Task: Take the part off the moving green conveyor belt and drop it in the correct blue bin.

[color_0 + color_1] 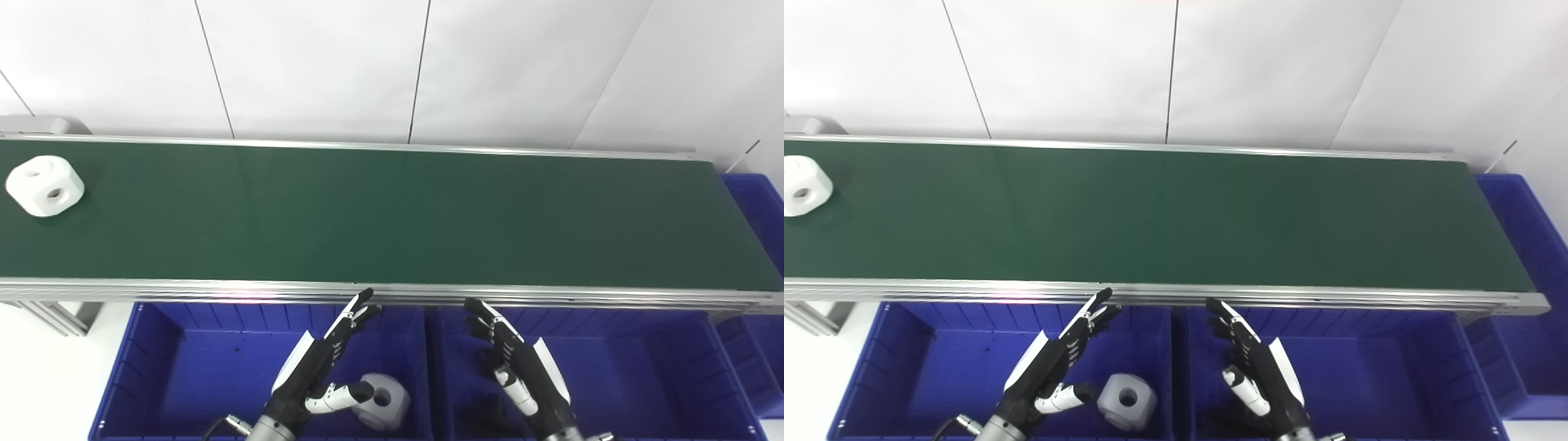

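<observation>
One white part [383, 401] lies in the left blue bin [141, 367].

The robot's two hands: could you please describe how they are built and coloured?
Both the left hand and the right hand are black, with slim jointed fingers, a white plate across the back, and a thumb partly cased in white. Each sits on a silver metal wrist; a black cable loops beside the left wrist.

Two head cameras (side by side) look down on the conveyor belt [392, 214], sharing it.
</observation>
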Available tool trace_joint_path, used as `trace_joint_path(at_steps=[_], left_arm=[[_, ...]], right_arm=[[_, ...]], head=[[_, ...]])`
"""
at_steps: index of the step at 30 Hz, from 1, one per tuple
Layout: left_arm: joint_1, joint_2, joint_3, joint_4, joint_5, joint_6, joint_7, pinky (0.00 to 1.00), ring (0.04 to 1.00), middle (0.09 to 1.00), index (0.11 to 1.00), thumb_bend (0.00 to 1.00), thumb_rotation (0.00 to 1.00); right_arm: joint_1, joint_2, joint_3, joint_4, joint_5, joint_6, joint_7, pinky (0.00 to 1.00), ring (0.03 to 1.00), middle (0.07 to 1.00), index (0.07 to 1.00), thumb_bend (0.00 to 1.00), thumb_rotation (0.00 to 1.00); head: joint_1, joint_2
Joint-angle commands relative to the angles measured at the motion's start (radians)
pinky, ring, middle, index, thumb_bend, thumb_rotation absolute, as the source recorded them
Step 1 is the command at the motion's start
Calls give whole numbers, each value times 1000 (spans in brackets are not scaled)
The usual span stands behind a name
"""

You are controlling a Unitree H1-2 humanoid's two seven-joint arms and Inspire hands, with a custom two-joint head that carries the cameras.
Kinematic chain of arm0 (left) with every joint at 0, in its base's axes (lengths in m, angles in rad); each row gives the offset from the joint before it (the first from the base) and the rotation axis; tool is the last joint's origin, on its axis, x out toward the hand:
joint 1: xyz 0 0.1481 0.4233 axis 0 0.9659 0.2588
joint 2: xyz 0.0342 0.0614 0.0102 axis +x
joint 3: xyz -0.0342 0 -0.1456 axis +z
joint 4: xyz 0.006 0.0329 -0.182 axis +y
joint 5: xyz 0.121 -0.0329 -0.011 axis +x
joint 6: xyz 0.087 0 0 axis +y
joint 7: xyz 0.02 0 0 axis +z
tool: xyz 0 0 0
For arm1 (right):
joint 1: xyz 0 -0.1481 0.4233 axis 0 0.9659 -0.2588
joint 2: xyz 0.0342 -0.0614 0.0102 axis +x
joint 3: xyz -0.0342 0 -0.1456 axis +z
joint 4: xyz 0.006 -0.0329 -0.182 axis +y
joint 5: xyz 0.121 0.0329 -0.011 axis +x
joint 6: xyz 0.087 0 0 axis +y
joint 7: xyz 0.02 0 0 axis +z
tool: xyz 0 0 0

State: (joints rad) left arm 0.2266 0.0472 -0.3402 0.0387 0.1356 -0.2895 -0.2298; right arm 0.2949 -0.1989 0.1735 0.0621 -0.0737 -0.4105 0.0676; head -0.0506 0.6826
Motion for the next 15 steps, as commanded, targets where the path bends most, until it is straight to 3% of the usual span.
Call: trace_joint_path(at_steps=[1,15], left_arm=[[-8,-9,0,-25,-6,-18,8,958,951,929,985,1000,790],[-10,-8,-1,-17,-10,-23,5,959,953,931,985,998,784]], right_arm=[[-9,0,-1,-26,4,-59,-8,835,867,907,902,917,1000],[-6,1,0,-26,-4,-58,-15,819,856,901,903,908,1000]], head=[[-1,0],[-1,0]])
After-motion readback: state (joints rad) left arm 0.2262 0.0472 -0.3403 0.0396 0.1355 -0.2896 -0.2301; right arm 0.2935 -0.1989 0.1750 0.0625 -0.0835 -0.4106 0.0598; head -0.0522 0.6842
